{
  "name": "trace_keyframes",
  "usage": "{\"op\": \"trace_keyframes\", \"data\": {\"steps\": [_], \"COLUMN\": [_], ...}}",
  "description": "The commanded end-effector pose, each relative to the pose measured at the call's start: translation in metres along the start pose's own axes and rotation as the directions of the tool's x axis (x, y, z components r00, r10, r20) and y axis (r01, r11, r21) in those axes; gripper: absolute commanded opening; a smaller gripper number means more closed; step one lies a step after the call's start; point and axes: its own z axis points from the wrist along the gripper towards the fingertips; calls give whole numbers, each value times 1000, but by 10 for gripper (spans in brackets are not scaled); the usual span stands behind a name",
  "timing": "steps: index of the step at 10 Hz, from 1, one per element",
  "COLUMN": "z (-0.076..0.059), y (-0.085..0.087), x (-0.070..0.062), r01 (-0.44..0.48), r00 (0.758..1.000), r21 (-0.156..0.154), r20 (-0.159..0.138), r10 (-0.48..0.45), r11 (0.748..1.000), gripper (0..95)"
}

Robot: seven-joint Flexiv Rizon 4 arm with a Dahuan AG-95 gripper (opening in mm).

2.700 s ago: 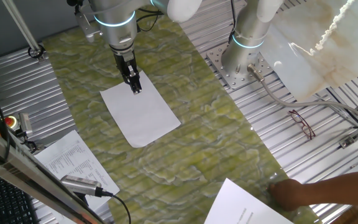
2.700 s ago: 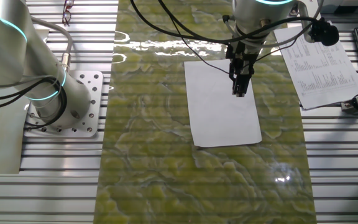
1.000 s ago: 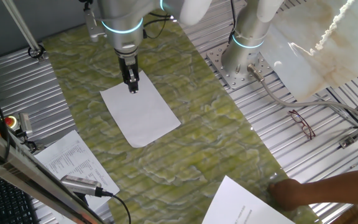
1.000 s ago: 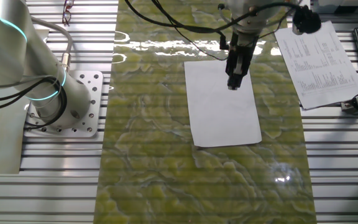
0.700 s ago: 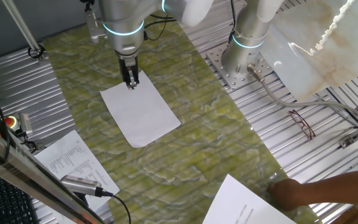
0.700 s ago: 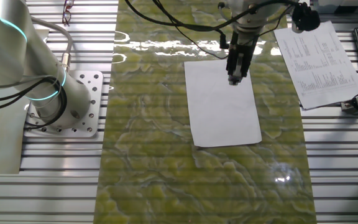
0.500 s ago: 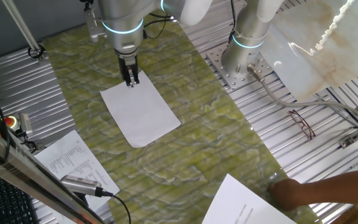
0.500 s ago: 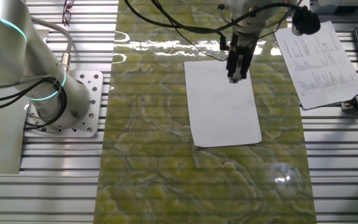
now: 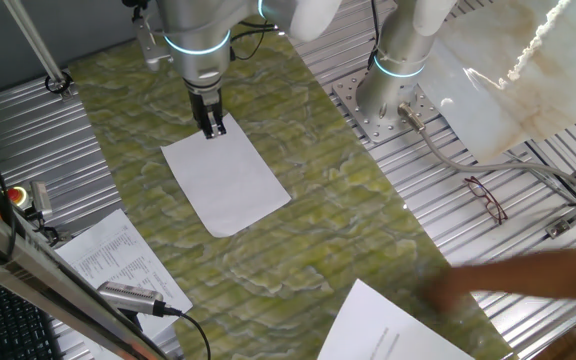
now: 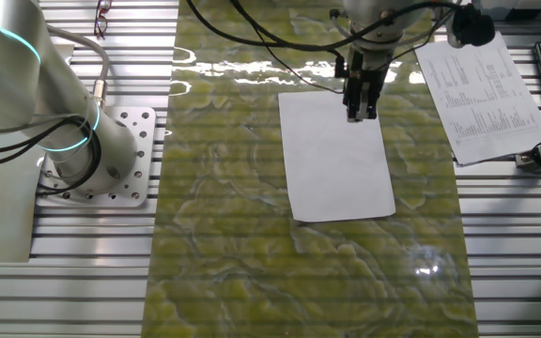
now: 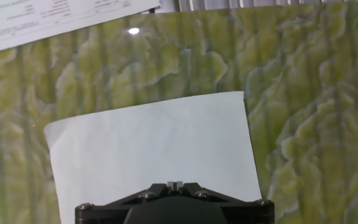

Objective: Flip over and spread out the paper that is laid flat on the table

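the paper (image 9: pixel 226 183) lies flat and unfolded on the green marbled table (image 9: pixel 328 215), near its middle, with the gripper (image 9: pixel 211 131) poised high over the sheet itself, jaws pinched nearly together and holding nothing. i'd say the flip hasn't begun; it looks like the approach to an edge. next it needs to catch that edge and lift it.

printed sheet (image 9: pixel 118 262) laid on ribbed metal | glasses (image 9: pixel 485 198) laid near marble-look slab (image 9: pixel 498 90) | second printed sheet (image 9: pixel 393 325) seen at the table end
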Motion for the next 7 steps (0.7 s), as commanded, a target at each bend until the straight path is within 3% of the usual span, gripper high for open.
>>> {"op": "trace_keyframes", "data": {"steps": [1,3,7], "z": [0,0,0], "y": [0,0,0], "x": [0,0,0], "r01": [21,49,65], "r00": [1000,999,998], "r21": [-5,-4,-7], "r20": [3,13,5], "r10": [-21,-49,-64], "r11": [1000,999,998], "gripper": [0,0,0]}}
